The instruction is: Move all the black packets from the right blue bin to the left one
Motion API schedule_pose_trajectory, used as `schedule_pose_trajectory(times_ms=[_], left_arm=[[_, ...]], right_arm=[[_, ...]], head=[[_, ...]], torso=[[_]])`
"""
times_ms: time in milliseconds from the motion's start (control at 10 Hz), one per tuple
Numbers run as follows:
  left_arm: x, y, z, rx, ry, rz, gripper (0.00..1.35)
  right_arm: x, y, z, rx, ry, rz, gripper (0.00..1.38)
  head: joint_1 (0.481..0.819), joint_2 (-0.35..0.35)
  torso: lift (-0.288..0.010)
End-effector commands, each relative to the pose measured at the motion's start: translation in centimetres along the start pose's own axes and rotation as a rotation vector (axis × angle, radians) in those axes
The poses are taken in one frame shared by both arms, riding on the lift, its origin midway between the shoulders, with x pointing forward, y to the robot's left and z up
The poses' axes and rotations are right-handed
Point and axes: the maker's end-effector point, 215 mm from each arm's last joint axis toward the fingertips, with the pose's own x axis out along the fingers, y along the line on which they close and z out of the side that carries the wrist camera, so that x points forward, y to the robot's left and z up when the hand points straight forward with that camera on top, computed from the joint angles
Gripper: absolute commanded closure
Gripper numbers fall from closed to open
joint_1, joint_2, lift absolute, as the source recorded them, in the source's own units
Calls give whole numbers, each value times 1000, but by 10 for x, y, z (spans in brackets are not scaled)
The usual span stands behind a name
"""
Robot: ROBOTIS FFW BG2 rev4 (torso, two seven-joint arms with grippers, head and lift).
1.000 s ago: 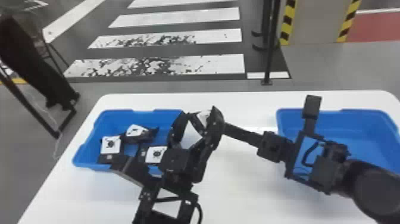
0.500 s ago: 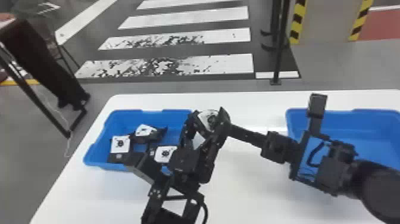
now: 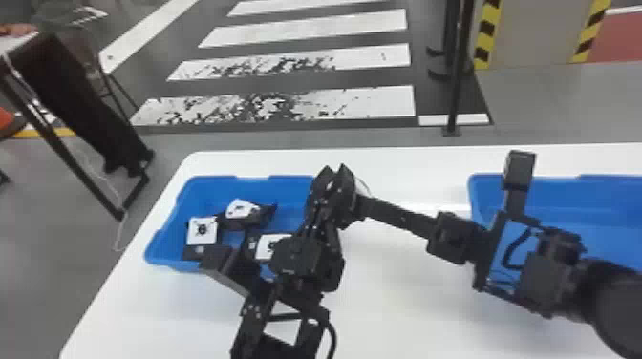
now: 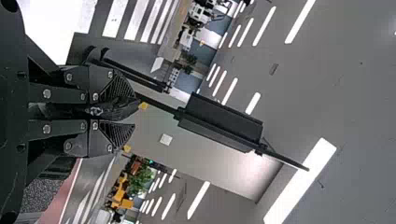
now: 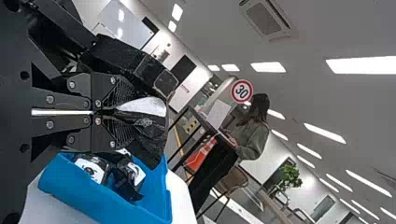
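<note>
Beside the left blue bin [image 3: 165, 238], the left gripper [image 3: 334, 174] and right gripper [image 3: 367, 205], nearly closed, pinch one black packet [image 5: 152, 137].

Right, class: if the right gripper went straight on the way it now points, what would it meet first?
Most likely the left gripper, just past the right gripper's tips; its packet might touch first. Depth there is unclear.

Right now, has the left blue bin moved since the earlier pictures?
No, the left blue bin sits unmoved near the far left corner of the white table.
</note>
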Motion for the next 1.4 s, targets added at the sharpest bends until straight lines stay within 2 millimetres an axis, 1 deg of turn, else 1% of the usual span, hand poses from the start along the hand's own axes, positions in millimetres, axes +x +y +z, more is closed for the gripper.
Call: schedule_pose_trajectory(times_ms=[0, 100, 200, 300, 400, 500, 600, 700, 800, 900, 1000, 1100, 1200, 1300], left_arm=[[0, -2, 1, 1, -3, -6, 1213], [0, -2, 3, 2, -10, -6, 1213], [0, 2, 5, 11, -16, -1, 1213], [1, 12, 11, 42, -29, 14, 1213], [1, 24, 10, 74, -35, 32, 1213], [4, 48, 13, 196, -50, 61, 1213], [7, 81, 11, 299, -50, 112, 1213], [14, 120, 15, 424, -51, 167, 1213], [17, 161, 17, 552, -42, 231, 1213], [15, 188, 15, 607, -34, 295, 1208], [14, 199, 11, 553, -21, 329, 868], [14, 188, 19, 474, -75, 321, 312], [11, 169, 26, 402, -134, 297, 38], [13, 146, 30, 287, -180, 259, 117]], right_arm=[[0, -2, 2, 0, -8, -2, 1179], [-1, -3, 5, 0, -22, -4, 1151], [-2, -6, 3, 21, -27, -4, 1033], [-3, -9, 6, 24, -48, -6, 1003], [-7, -11, 13, 37, -98, -4, 576], [-12, -16, 18, 47, -126, -10, 170], [-18, -19, 21, 50, -140, -20, 78], [-23, -22, 21, 62, -153, -26, 136], [-25, -22, 22, 64, -160, -27, 156], [-27, -20, 23, 64, -167, -26, 156], [-34, -21, 27, 47, -179, -36, 156], [-50, -30, 40, -22, -203, -89, 156], [-72, -44, 59, -121, -239, -164, 156], [-104, -57, 82, -258, -278, -266, 151]], head=[[695, 225], [695, 222], [695, 220], [695, 221], [695, 223], [695, 230], [695, 240], [695, 256], [695, 267], [695, 299], [695, 329], [695, 340], [695, 327], [695, 292]], torso=[[-168], [-168], [-168], [-168], [-168], [-168], [-168], [-168], [-168], [-168], [-168], [-168], [-168], [-168]])
